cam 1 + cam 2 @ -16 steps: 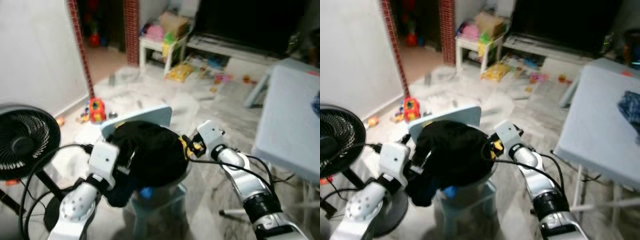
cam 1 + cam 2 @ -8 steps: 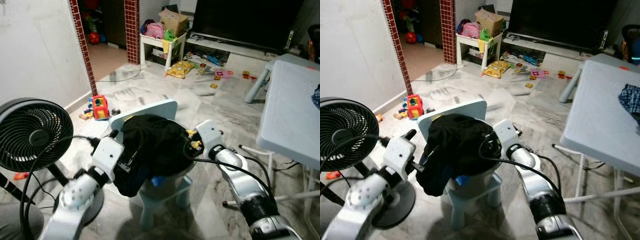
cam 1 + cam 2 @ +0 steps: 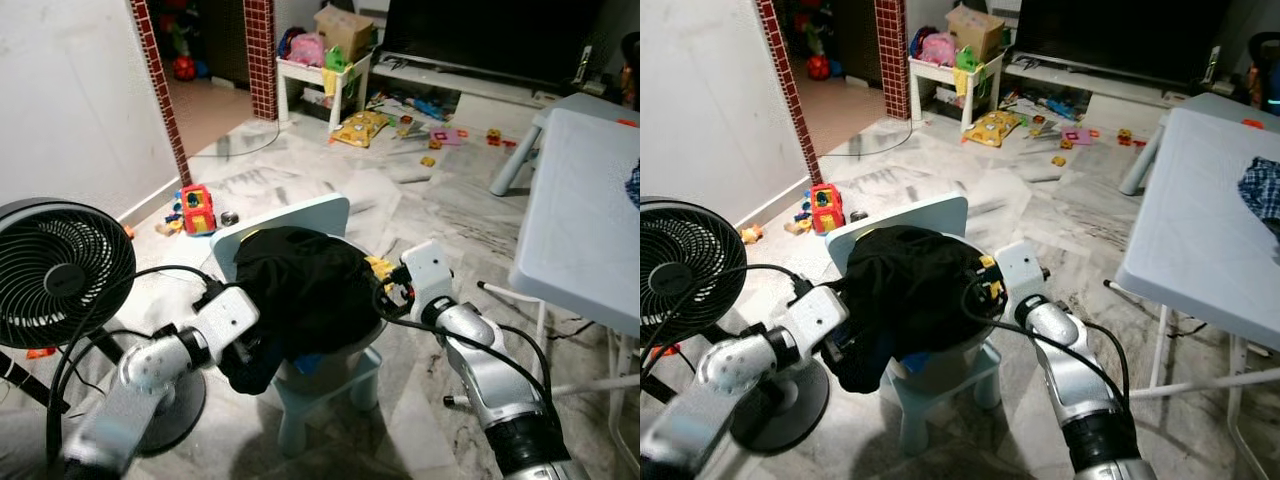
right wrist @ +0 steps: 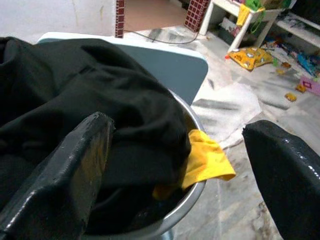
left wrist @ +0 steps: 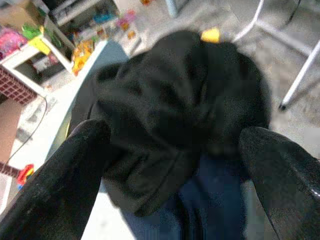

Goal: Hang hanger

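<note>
Left claw (image 5: 170, 165) spread | right claw (image 4: 180, 175) spread | black clothes (image 3: 300, 285) hide metal basin (image 4: 192, 197) interior

Head stereo pair: looks forward and down from above, both eyes sharing the small chair (image 3: 300, 225), its heap of black clothes (image 3: 905, 290), the fan (image 3: 60, 275) and the table (image 3: 1200, 225). Left wrist camera: close on the clothes from the fan side. Right wrist camera: close from the opposite side, over the metal basin (image 4: 187, 212).
</note>
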Motion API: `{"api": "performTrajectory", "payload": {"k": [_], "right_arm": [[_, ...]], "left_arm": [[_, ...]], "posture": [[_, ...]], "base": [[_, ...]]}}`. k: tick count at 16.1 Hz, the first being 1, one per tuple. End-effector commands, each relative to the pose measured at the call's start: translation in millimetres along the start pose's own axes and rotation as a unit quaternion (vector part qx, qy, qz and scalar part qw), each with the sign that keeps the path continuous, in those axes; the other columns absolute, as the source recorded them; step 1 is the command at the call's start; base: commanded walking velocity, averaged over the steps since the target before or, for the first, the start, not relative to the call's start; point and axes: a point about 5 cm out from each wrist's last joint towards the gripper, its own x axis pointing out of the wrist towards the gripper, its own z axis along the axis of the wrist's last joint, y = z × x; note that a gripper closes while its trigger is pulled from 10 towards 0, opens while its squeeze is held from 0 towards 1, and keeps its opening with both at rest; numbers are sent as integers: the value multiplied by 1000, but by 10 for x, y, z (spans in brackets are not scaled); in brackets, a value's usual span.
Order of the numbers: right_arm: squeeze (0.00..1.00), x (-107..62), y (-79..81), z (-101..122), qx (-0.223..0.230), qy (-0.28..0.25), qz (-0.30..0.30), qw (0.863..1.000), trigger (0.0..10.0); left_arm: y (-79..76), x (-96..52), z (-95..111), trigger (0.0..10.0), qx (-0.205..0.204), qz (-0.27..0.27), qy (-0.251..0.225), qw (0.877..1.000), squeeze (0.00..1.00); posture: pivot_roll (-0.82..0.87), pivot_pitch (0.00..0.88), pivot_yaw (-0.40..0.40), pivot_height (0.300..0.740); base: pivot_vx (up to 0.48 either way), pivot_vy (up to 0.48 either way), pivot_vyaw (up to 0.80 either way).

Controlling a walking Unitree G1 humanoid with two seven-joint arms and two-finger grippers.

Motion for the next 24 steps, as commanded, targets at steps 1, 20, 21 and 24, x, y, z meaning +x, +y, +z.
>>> {"api": "performTrajectory", "payload": {"k": [1,20,21,24], "right_arm": [[0,-27,-39,62,-2,-7,-2,1000,10000],[0,-238,-20,32,16,56,39,998,10000],[0,-265,-17,-17,11,67,46,997,10000],[0,-288,-49,-77,-6,86,44,995,10000]], "left_arm": [[16,30,-41,10000,20,-19,5,1000,0],[-127,500,81,10000,172,-228,-30,958,0],[-113,507,77,10000,150,-223,-31,963,0],[-136,525,1,10000,95,-215,-25,972,0]], "posture": [[-116,0,-35,740],[-199,59,20,740],[-201,56,19,740],[-214,51,17,740]], "base": [[0,0,0],[0,0,0],[0,0,0],[0,0,0]]}}
